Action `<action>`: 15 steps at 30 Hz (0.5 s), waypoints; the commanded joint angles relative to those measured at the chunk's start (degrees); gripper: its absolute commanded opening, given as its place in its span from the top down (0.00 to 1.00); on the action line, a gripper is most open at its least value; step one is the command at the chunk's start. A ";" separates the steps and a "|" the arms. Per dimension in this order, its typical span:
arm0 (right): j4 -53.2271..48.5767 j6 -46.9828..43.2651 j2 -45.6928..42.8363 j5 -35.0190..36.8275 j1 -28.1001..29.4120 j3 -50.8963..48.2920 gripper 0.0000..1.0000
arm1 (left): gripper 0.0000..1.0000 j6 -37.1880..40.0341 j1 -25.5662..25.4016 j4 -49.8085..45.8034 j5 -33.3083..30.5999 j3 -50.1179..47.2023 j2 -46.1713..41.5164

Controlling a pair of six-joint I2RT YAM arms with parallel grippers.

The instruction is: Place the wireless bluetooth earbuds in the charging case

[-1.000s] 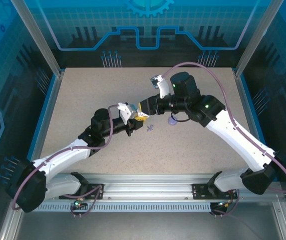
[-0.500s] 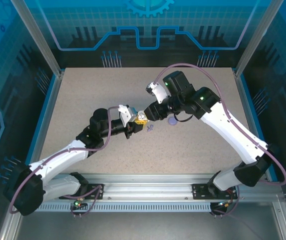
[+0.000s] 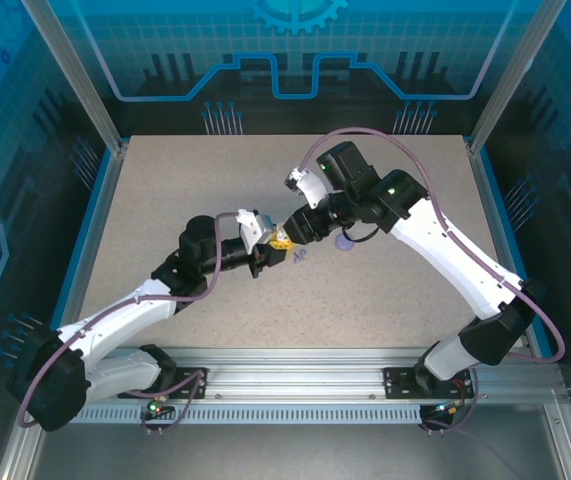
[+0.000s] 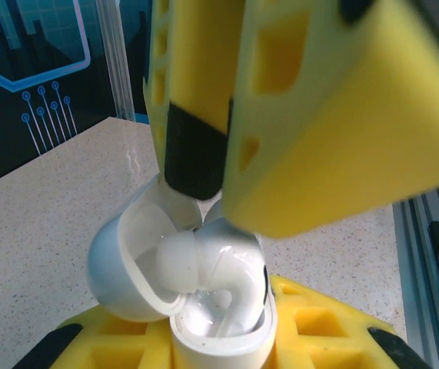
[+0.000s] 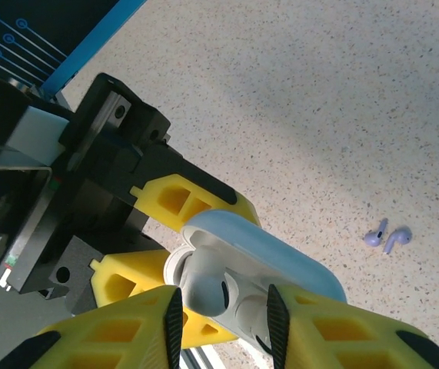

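Now right gripper (image 5: 221, 311), shifted toward 6 o'clock, pinches an earbud (image 5: 204, 286) into the open case (image 5: 281, 257) clamped in left gripper (image 4: 219, 342); seating likely underway.

Robotics lab test cell
Two arms (image 3: 135, 300) bolted to a slotted aluminium rail (image 3: 295, 362) at a speckled bench (image 3: 165, 190), enclosed by aluminium posts (image 3: 70, 75) and blue circuit-graphic panels (image 3: 295, 40).
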 commanded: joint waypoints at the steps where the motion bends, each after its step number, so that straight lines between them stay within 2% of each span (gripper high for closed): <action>1: -1.40 -0.68 0.49 -2.24 1.19 1.88 0.63 | 0.91 1.03 -0.43 0.51 1.19 2.34 0.35; 15: -1.62 -0.30 0.69 -2.67 2.00 2.32 0.60 | 0.91 0.96 -0.45 -1.85 -1.18 3.44 1.34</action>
